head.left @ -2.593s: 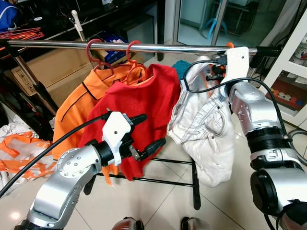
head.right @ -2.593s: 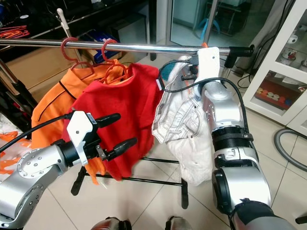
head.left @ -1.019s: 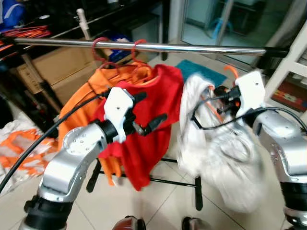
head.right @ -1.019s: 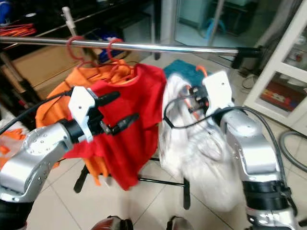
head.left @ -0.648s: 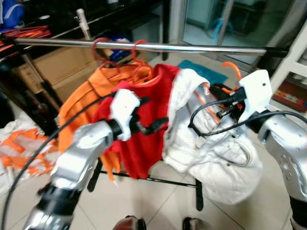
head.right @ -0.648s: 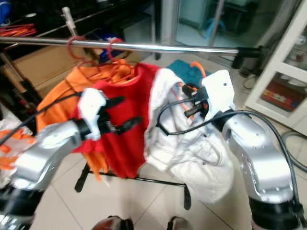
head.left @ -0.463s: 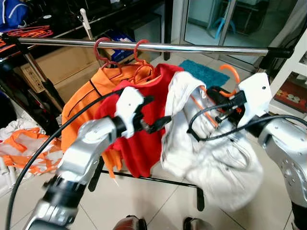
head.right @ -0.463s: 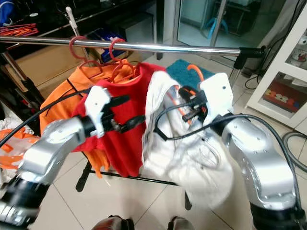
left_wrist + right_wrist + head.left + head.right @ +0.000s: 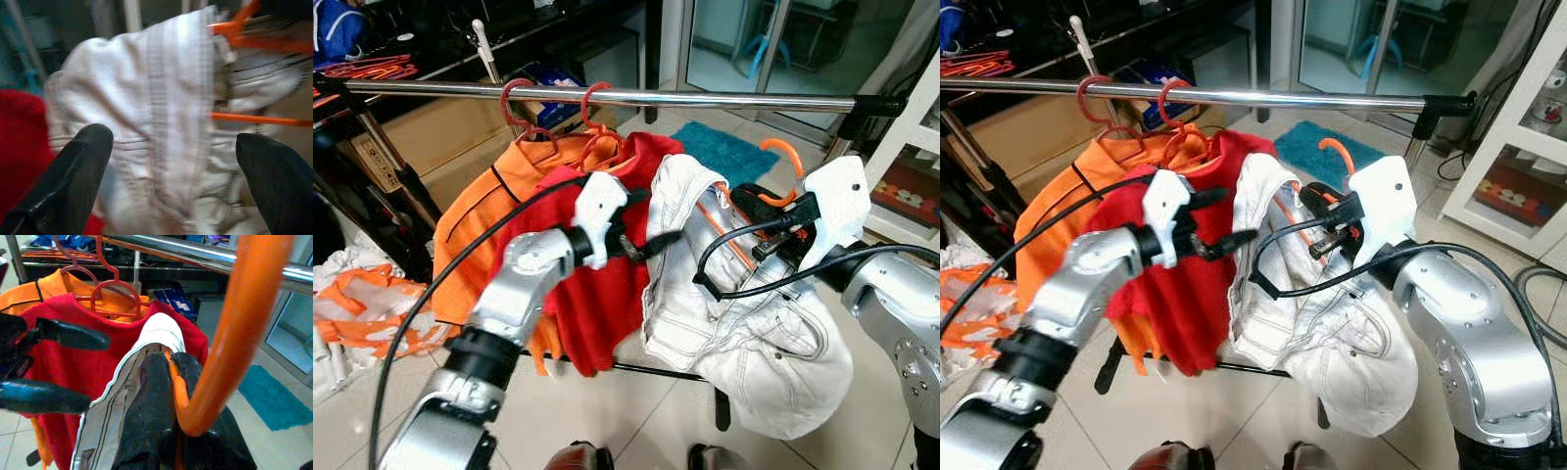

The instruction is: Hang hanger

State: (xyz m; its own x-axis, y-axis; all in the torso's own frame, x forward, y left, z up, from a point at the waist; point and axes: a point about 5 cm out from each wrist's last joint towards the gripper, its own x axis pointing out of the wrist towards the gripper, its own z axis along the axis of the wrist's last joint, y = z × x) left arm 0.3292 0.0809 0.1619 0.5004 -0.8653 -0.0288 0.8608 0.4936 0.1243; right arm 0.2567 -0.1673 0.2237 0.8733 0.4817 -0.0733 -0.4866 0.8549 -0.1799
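Right gripper (image 9: 168,431): its two black fingers are closed on the neck of the orange hanger (image 9: 781,157), below the rail and not touching it
Orange hanger: it carries the white garment (image 9: 754,323); the hook points up and is free, lower than the metal rail (image 9: 705,99) and toward its right end
White garment: it hangs from the hanger in folds, just beside the red shirt (image 9: 607,294), and the right gripper covers part of it
Left gripper (image 9: 1224,220): fingers spread apart, holding nothing, one on each side of the white garment's left edge, in front of the red shirt
Metal rail: it runs across the top; two red hangers (image 9: 558,113) are hooked on it, with the orange shirt (image 9: 484,225) and the red shirt
Floor: light tiles, a blue mat (image 9: 729,152) behind the rack
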